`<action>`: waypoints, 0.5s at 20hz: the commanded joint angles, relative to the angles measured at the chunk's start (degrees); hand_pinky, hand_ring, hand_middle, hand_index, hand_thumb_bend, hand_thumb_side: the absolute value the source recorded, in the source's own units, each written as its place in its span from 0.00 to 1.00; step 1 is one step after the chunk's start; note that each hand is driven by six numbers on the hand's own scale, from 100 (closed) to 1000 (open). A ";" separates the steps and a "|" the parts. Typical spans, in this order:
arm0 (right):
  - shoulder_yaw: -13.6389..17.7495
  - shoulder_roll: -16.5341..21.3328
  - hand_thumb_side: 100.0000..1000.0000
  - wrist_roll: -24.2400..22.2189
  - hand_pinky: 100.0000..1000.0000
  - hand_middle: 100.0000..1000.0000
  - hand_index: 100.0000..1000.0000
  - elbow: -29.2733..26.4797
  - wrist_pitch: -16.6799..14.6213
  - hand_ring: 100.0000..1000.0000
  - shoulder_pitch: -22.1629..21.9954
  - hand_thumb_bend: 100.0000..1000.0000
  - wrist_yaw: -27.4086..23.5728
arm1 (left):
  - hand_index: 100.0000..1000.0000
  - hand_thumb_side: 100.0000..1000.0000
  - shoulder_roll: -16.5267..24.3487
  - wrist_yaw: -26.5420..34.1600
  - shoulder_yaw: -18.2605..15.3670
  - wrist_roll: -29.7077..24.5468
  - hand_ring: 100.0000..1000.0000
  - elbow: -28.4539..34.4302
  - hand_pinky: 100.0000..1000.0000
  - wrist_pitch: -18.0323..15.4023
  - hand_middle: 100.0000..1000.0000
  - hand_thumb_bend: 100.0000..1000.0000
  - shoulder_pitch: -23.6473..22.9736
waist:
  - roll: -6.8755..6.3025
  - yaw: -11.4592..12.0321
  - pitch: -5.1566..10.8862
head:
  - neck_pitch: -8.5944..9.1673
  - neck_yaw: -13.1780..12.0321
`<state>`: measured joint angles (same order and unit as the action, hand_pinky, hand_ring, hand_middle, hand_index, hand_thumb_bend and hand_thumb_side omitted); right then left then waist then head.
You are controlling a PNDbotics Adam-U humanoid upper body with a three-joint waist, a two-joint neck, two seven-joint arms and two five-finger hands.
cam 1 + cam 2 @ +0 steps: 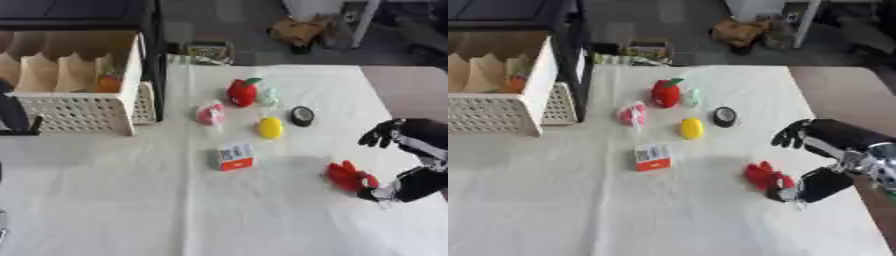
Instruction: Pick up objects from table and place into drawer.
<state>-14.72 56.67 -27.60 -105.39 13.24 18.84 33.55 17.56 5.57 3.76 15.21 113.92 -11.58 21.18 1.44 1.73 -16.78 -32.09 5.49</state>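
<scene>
- By the red toy [765, 176] at the table's [105, 200] right side, your right hand [820, 184] is open.
- Drawer [74, 90] sits far left, well apart.

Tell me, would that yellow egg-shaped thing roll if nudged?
Probably. The yellow object looks rounded and smooth, with no flat side showing, so it may roll or wobble. Its smooth skin could be slippery. It looks small, so likely light.
</scene>
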 commanded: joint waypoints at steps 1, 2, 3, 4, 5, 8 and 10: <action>-0.25 0.76 0.42 0.10 0.75 0.67 0.81 0.87 -0.16 0.72 0.83 0.53 1.46 | 0.79 0.64 0.18 -0.22 0.02 -0.16 0.15 0.67 0.14 0.22 0.36 0.00 0.32 | 0.05 0.03 0.79 | 0.44 0.24; -0.44 0.59 0.41 0.10 0.75 0.67 0.81 1.07 -0.17 0.72 0.91 0.54 1.60 | 0.79 0.63 0.14 -0.23 0.04 -0.19 0.15 0.67 0.14 0.26 0.36 0.00 0.32 | 0.04 0.03 0.79 | 0.40 0.27; -0.68 0.41 0.42 0.11 0.74 0.67 0.81 1.33 -0.14 0.72 1.03 0.53 1.83 | 0.78 0.64 0.08 -0.23 0.09 -0.26 0.15 0.67 0.14 0.29 0.36 0.00 0.32 | 0.03 0.05 0.80 | 0.39 0.30; -0.96 0.23 0.43 0.10 0.74 0.66 0.80 1.68 -0.10 0.72 1.15 0.52 2.07 | 0.78 0.64 0.02 -0.24 0.15 -0.37 0.15 0.67 0.14 0.30 0.36 0.00 0.33 | 0.02 0.08 0.79 | 0.41 0.34; -1.26 0.02 0.44 0.10 0.74 0.66 0.80 2.17 0.01 0.72 1.28 0.51 2.34 | 0.78 0.64 -0.05 -0.27 0.20 -0.51 0.15 0.67 0.14 0.32 0.36 0.00 0.32 | 0.01 0.13 0.79 | 0.45 0.39; -1.82 -0.73 0.43 0.40 0.73 0.65 0.80 3.71 0.31 0.71 1.60 0.50 3.16 | 0.78 0.64 -0.22 -0.39 0.18 -0.66 0.15 0.67 0.14 0.35 0.36 0.00 0.23 | -0.05 0.28 0.75 | 0.54 0.43; -2.06 -1.27 0.43 0.67 0.73 0.64 0.79 4.70 0.42 0.70 1.75 0.50 3.46 | 0.78 0.64 -0.33 -0.45 0.15 -0.65 0.15 0.67 0.14 0.37 0.36 0.00 0.16 | -0.08 0.36 0.72 | 0.59 0.46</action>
<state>-17.17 54.37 -27.25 -101.06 13.57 19.74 36.38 17.02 5.47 4.07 14.72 113.79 -11.14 21.08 1.37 2.09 -16.90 -32.08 5.74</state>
